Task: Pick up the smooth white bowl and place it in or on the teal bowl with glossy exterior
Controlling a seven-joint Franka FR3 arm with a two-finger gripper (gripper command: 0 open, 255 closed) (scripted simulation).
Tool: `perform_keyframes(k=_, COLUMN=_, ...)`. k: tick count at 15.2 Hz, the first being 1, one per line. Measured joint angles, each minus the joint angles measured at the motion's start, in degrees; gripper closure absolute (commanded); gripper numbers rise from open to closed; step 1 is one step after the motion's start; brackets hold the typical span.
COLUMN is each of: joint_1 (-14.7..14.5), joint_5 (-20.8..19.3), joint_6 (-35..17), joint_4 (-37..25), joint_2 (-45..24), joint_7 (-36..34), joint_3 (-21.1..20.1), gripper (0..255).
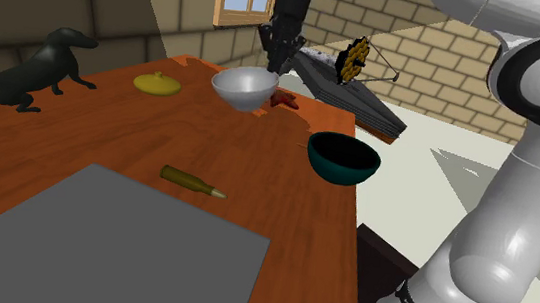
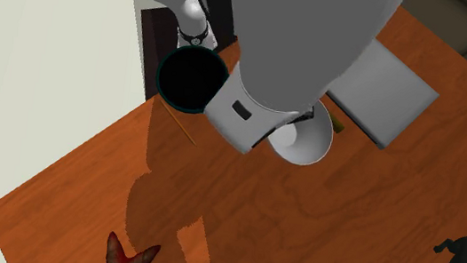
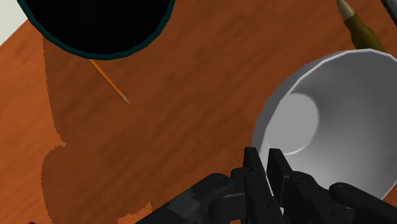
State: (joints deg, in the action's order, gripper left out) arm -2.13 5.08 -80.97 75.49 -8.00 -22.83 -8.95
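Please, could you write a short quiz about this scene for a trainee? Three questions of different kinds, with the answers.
1. True or false: the end effector clasps the rim of the white bowl.
2. What lies on the table nearest the grey mat? A) a spoon B) a bullet-shaped object C) a cup
3. Short answer: is anything visible inside the teal bowl?

Key: 1 true; 2 B; 3 no, it looks empty.

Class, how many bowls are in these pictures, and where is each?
2. The white bowl has its rim clasped in the pincer, over the table's far part; the teal bowl sits by the table's edge. None seems hidden.
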Motion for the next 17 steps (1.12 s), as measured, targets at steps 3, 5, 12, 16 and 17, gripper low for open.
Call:
perform_keyframes(k=3, joint_1=1.4, joint_5=0.6, joint_6=0.0, joint_4=4.6, joint_2=4.4, joint_7=2.1, joint_3=0.9, gripper=255)
perform_keyframes(k=5, joint_1=2.6, joint_5=1.0, joint_6=0.3, joint_4=8.0, joint_2=7.9, joint_7=4.3, joint_3=2.0, gripper=255)
perform_keyframes(k=12, joint_1=2.6, joint_5=0.9, joint_6=-10.8, joint_4=21.0, joint_2=11.9, joint_7=4.2, joint_3=1.9, gripper=0)
perform_keyframes(k=16, joint_1=2.5, joint_5=0.7, joint_6=-21.3, joint_4=31.8, joint_2=14.4, joint_7=3.8, joint_3=1.8, gripper=0)
perform_keyframes(k=17, joint_1=2.5, joint_5=0.7, joint_6=-24.0, joint_4=34.5, joint_2=14.9, joint_7=3.6, joint_3=1.7, gripper=0)
